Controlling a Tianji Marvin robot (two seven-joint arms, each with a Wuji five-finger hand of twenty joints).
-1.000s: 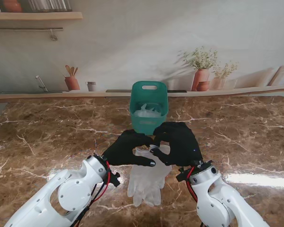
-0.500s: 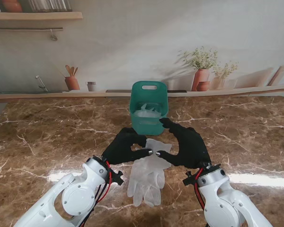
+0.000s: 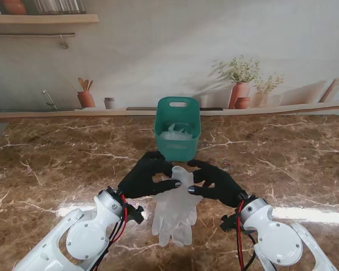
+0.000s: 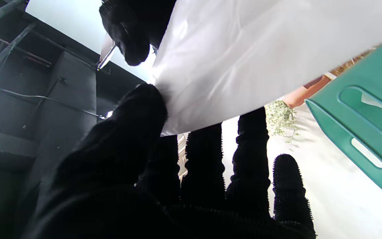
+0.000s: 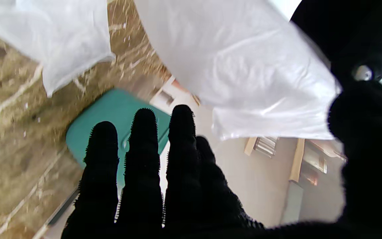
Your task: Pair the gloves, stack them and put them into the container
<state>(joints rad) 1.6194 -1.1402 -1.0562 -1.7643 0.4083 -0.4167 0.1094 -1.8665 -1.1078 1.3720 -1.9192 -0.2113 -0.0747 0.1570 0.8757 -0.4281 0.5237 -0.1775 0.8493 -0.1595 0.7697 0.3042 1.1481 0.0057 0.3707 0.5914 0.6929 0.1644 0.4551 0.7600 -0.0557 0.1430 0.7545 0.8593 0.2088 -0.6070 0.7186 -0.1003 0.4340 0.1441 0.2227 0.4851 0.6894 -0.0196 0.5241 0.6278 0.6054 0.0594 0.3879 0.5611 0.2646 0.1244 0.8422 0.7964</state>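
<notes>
Right now your white gloves (image 3: 174, 212) lie on the marble table (image 3: 56, 158) in the middle of the stand view, just nearer to you than the green container (image 3: 178, 129). Their fingers point back toward you, and the cuff end (image 3: 181, 176) is raised off the surface between the two black hands. From the left wrist camera you can see the cuff (image 4: 244, 56) as a broad white sheet, with the thumb (image 4: 134, 116) pressed against its edge and the other fingers reaching behind it. From the right wrist camera the same sheet (image 5: 244, 69) hangs in front of the fingers (image 5: 141, 149), with the thumb (image 5: 366, 126) at its corner; a second white piece (image 5: 51, 36) shows off to one side over the marble.

Your left hand (image 3: 144, 176) is pinching the cuff on the left side, thumb tip against the fabric. Your right hand (image 3: 217, 182) is still open on the right side, closing in on it. The two hands face each other, close together, with the cuff loose between them.

The container stands upright just beyond the hands, and you can make out pale material (image 3: 176, 133) inside it. Behind it runs the back edge of the table and a wall printed with shelves, plant pots (image 3: 240, 93) and utensils.
</notes>
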